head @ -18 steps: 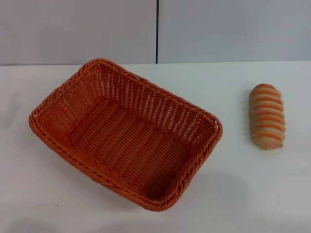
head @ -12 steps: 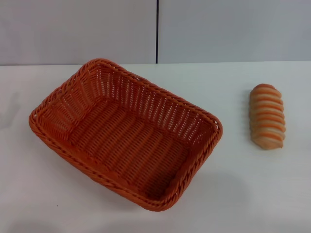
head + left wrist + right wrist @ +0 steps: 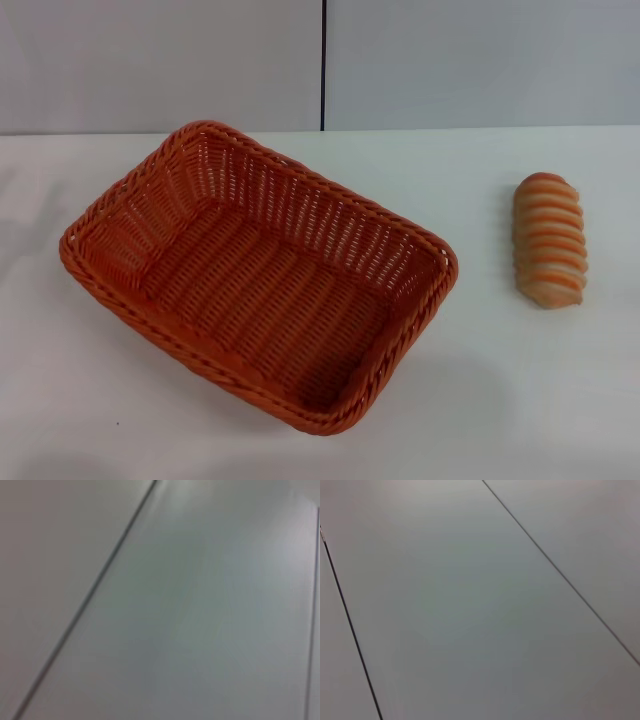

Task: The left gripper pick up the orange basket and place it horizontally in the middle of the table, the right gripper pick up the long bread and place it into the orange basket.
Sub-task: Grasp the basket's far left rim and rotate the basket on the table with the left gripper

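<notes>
Lying askew on the table, orange basket (long bread apart); end effectors unseen.

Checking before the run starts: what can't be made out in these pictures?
- Both end effectors: out of every view; wrist views show only plain grey panels with dark seams.
- Basket: outer near side, hidden by its own rim, head view.
- Bread: underside, against the table.

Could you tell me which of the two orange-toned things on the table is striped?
The long bread, lying alone at the robot's right; it bears crosswise orange-brown stripes, while the orange basket is woven.
</notes>
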